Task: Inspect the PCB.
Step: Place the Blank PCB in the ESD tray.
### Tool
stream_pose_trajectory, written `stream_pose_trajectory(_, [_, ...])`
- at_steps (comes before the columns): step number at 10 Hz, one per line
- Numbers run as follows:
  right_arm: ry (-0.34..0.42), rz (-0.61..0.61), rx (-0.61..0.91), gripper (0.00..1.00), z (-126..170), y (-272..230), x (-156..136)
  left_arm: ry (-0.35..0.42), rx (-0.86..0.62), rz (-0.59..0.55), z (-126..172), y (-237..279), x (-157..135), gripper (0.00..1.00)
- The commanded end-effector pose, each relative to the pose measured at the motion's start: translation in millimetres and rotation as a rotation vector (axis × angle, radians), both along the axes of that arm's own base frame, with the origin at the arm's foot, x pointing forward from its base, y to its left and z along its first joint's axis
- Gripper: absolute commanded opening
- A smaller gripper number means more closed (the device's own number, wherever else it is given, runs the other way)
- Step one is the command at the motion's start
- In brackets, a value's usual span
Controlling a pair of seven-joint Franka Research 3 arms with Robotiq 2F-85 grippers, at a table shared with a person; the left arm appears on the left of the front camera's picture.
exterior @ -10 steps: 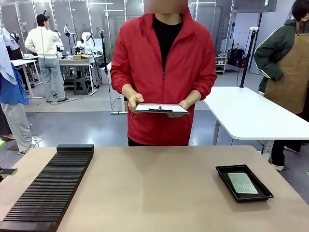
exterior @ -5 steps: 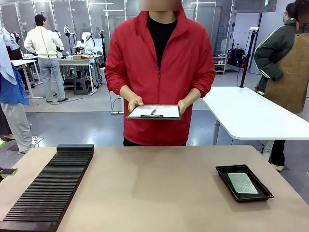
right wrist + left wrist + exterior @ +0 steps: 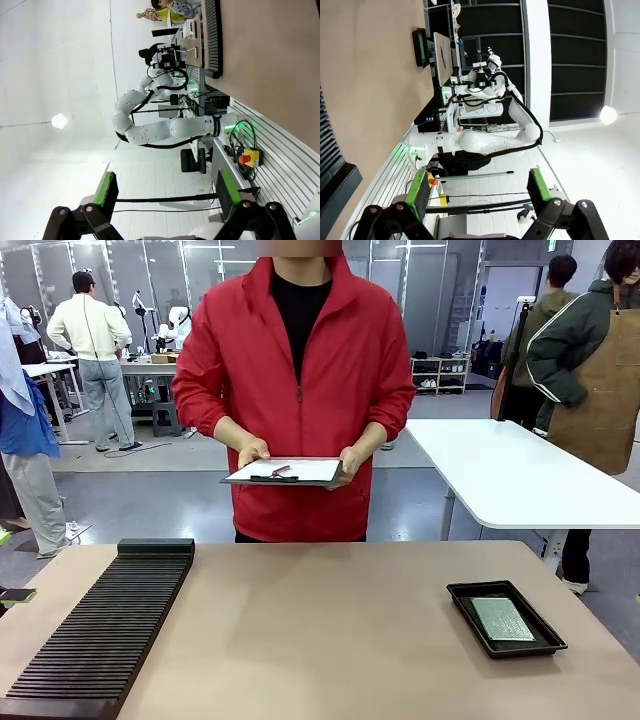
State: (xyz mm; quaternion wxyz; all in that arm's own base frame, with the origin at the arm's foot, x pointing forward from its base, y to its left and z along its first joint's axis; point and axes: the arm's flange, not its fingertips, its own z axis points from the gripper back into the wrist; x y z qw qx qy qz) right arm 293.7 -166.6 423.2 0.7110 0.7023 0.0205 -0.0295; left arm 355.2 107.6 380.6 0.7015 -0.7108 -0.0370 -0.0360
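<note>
The PCB [image 3: 502, 619], a thin green board with a dotted surface, lies flat in a shallow black tray [image 3: 470, 590] near the table's right edge. In the left wrist view my left gripper [image 3: 476, 189] stands open with nothing between its green pads [image 3: 417, 192], raised beside the table, and the tray [image 3: 420, 47] shows far off, edge-on. My right gripper [image 3: 166, 192] is open too and holds nothing, well away from the board. Beyond the far edge a person in a red jacket holds a white-papered clipboard [image 3: 283, 472] in both hands.
A long black slotted rack [image 3: 100, 630] runs along the table's left side, also seen as the rack [image 3: 212, 35] in the right wrist view. The tan table top [image 3: 320, 640] lies bare between rack and tray. A white table [image 3: 510, 475] and other people stand behind.
The person has shifted towards picture left with the clipboard. The PCB, the tray and both grippers have stayed where they were.
</note>
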Motion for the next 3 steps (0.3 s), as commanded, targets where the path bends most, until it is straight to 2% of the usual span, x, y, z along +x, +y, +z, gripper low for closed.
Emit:
stream_pose_trajectory(1, [0.003,0.001,-0.016,1.0,-0.4,-1.8,-0.9,0.0,0.005,0.004,1.0,0.5,-0.1,1.0])
stream_pose_trajectory(3, [0.003,0.001,-0.016,1.0,-0.4,-1.8,-0.9,0.0,0.005,0.004,1.0,0.5,-0.1,1.0])
